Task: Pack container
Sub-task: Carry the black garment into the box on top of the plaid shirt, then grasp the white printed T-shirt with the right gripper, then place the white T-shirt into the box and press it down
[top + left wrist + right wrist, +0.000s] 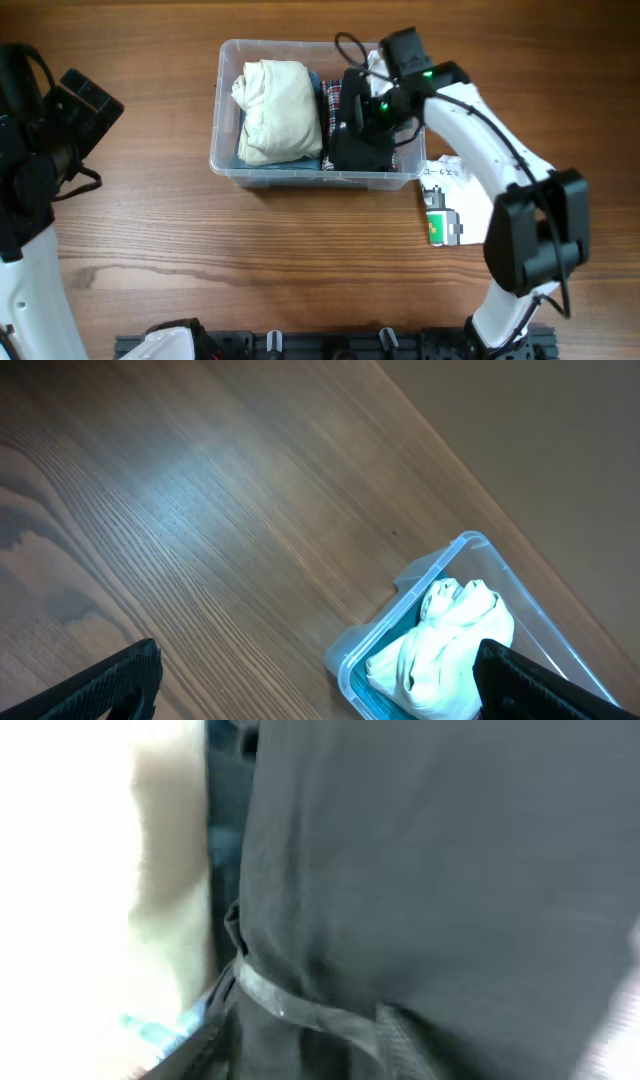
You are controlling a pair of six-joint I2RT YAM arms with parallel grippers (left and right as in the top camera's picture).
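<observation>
Overhead, the container [228, 160] sits toward the far side of the wooden table [250, 260], about midway across. Bare wood stretches wide in front of it and off to its left, so there is plenty of room on those sides. To its right the space is tighter: a folded white garment lies just beside its right end, with a green, grey and white print [441, 227] on it. Inside, a folded cream garment [278, 110] fills the left half, a strip of plaid cloth [334, 100] shows in the middle, and a dark garment [360, 148] takes up the right half. My right gripper [372, 108] is down over that dark garment, within the container's walls. My right wrist camera sees little but dark fabric pressed close, so I cannot tell how wide those fingers stand or whether they grip it. My left gripper [318, 660] hangs well to the left over bare wood, fingers spread wide and holding nothing, the container's near corner just past its fingertips.
</observation>
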